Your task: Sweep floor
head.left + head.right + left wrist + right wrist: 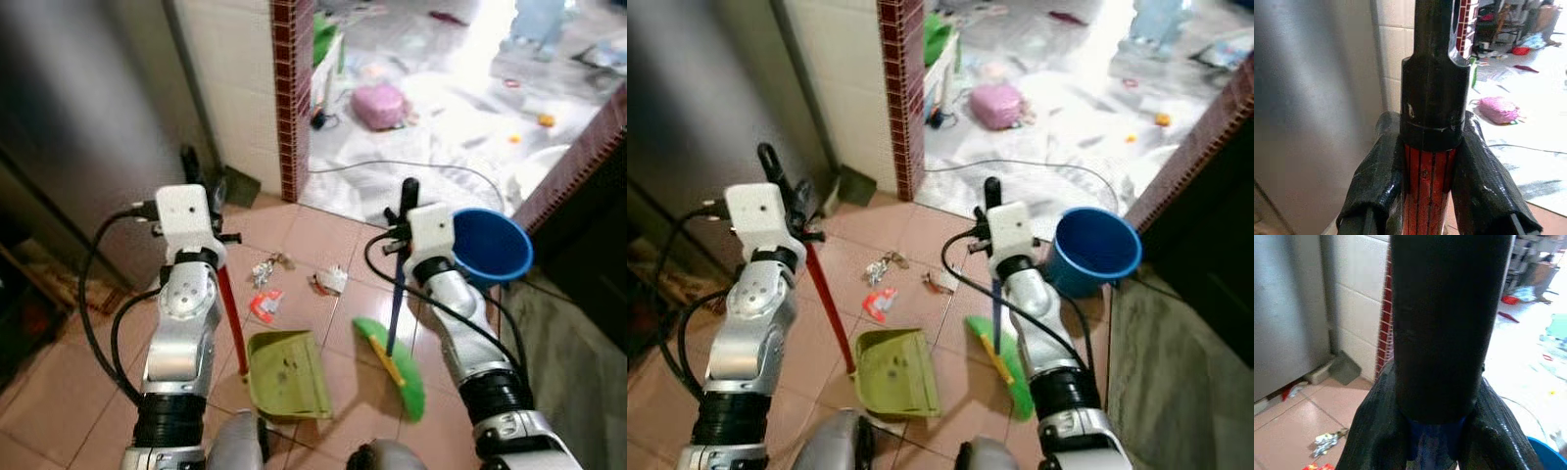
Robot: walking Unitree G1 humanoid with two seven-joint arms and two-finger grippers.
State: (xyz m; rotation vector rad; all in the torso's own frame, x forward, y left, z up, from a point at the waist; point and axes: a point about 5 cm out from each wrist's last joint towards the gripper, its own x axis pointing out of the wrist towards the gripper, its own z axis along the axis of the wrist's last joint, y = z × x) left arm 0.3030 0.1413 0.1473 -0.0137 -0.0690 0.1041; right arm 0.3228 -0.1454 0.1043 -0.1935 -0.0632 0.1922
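We count two tools. Our left tool (1430, 181) is clamped on the red ribbed handle (231, 318) of one green plastic dustpan (286, 374), its two black fingers (1376, 181) pressed against the shaft on either side. Our right tool (1435, 431) is closed the same way on the blue handle (394, 305) of one broom with a green head (397, 362).

The dustpan sits flat on the floor directly below the left tool; the broom head rests below the right tool, tilted, just beside the pan's edge. Between the two tools and slightly ahead lie three scraps of litter: a silvery crumpled wrapper (263, 271), a red-and-white wrapper (265, 305) and a small whitish piece (331, 281). One round blue plastic bucket (490, 245) stands just beside the right tool on its outer side.

The floor (59, 392) is pinkish-tan tile. Beyond the left tool stand a grey metal surface (78, 127), a cream tiled wall and a red brick-pattern pillar (292, 98). Past that, a bright room's pale floor carries a pink bag (379, 105) and a thin cable.
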